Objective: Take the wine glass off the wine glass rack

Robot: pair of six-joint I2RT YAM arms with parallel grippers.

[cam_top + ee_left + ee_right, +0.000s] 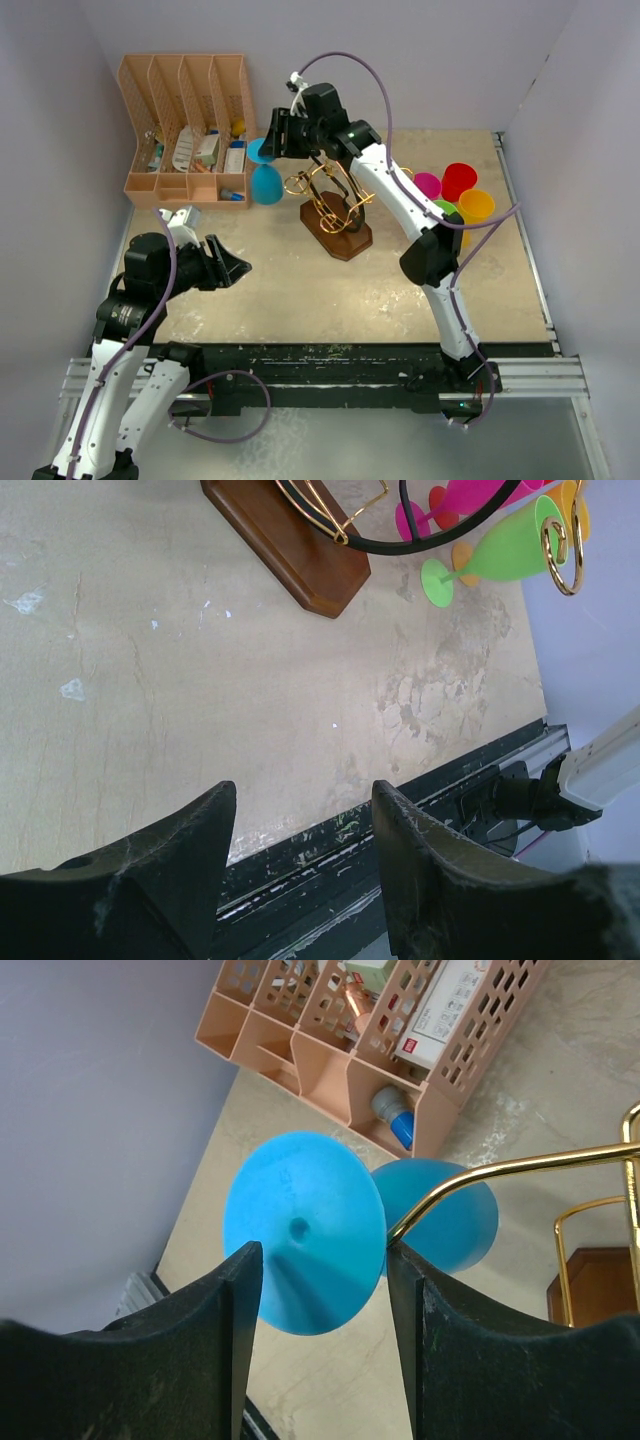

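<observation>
We see the right gripper (325, 1255) reaching to the far left side of the rack (330, 200), its fingers (215, 1350) spread apart with nothing clamped between them. The blue wine glass (305, 1210) sits right at their tips: its round foot faces the wrist camera and looks wider than the gap, so it lies just beyond the fingers rather than inside them. We cannot tell whether either tip touches it. The bowl (455, 1215) shows beyond the foot, and one gold arm (500, 1168) of the rack crosses in front of it, close by the foot's edge. From above, the glass hangs off the left of the rack, between its scrolls and the near corner of the tan organiser (185, 130). The rack stands upright on its brown base (338, 232) mid-table (300, 290). A cluster of coloured glasses (455, 190), pink, red, orange and green, lies to the right of it. The left gripper (300, 860) hovers over bare table near the left edge, well apart from the rack, its jaws parted and holding nothing.
</observation>
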